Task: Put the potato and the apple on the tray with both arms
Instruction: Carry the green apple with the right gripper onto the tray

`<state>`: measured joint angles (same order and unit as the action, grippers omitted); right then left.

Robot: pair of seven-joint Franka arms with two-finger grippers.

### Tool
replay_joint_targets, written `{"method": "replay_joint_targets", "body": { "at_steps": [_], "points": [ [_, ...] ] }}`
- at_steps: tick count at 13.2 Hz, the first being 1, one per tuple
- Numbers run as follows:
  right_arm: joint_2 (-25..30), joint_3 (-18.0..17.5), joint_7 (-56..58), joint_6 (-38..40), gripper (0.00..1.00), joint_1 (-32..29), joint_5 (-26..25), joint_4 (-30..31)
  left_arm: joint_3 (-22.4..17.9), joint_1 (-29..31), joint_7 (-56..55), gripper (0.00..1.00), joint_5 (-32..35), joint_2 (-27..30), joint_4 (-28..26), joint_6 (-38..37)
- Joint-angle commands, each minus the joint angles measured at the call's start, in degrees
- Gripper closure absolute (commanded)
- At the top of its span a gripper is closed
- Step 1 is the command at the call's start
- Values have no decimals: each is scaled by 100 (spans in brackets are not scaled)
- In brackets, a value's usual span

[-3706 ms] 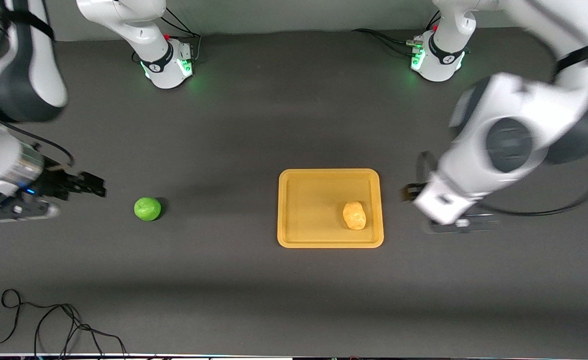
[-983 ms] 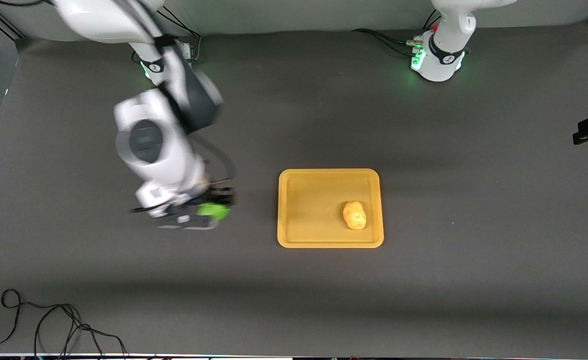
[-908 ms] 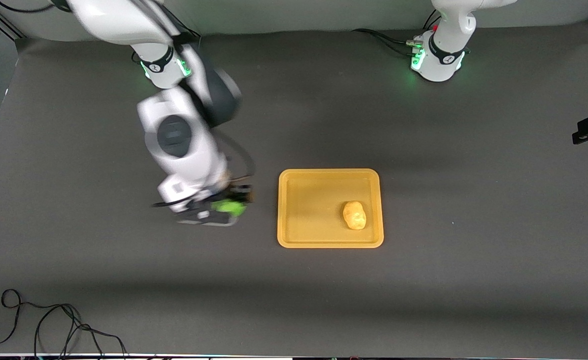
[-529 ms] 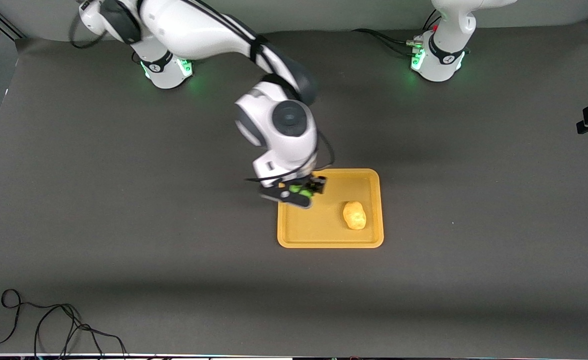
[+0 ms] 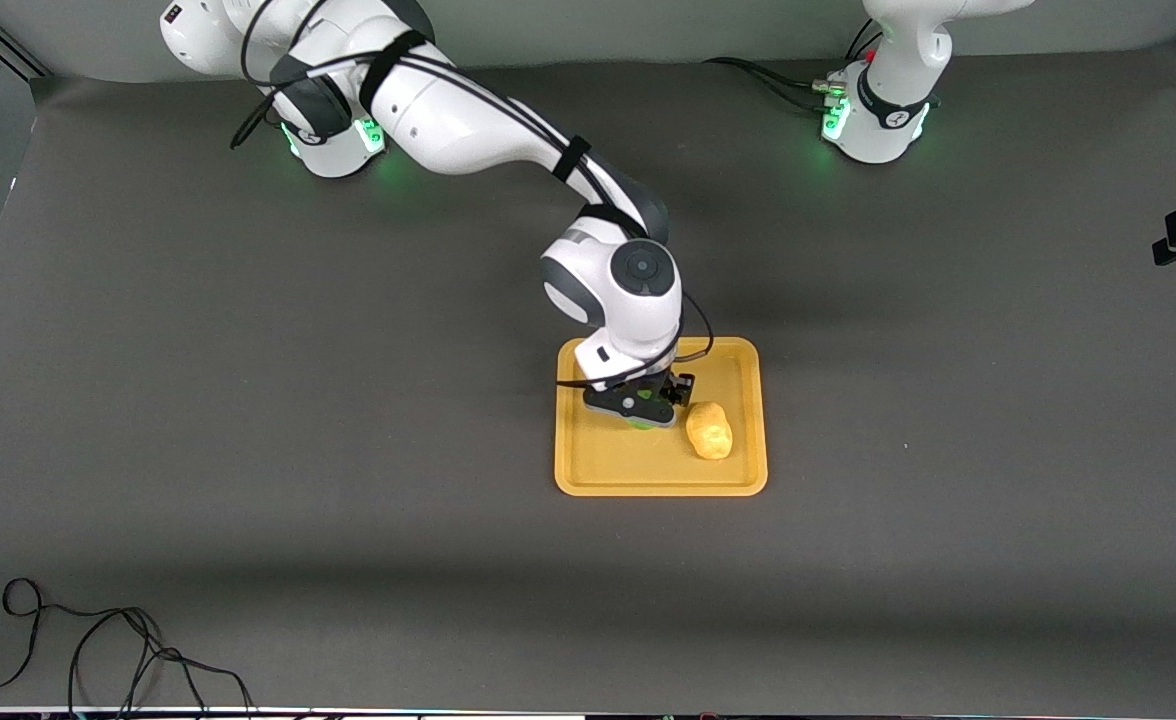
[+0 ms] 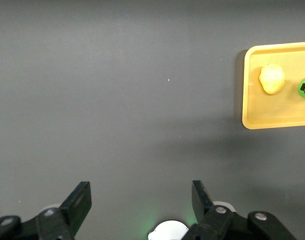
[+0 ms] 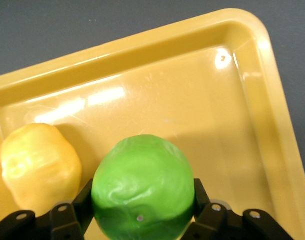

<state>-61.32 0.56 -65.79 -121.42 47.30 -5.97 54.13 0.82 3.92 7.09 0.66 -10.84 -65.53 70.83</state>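
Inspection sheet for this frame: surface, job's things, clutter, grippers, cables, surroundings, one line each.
Surface: dark grey table.
Job's things: tray holds the potato; apple beside the potato, over the tray.
Clutter: nothing seen.
Grippers: right gripper shut on the apple over the tray; left gripper open over bare table at the left arm's end, arm waiting.
Cables: loose black cable at the table's near edge, right arm's end.
Surroundings: green-lit arm bases.

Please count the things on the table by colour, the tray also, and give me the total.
Green: 1, the apple, held in the right gripper over the tray.
Pale yellow: 1, the potato, lying in the tray.
Yellow-orange: 1, the tray.
Total: 3
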Motion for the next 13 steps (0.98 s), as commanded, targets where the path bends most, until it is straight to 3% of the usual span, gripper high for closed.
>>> {"method": "replay_joint_targets", "body": {
  "at_steps": [1,13],
  "points": [
    [-204,41,469,-22,47,7,-89,-324,-108,-102,-85,1,-75,38,-65,-52],
    [-389,50,1332,-198,46,-142,-89,-289,-117,-41,-67,1,-181,47,-109,-43]
  ]
}}
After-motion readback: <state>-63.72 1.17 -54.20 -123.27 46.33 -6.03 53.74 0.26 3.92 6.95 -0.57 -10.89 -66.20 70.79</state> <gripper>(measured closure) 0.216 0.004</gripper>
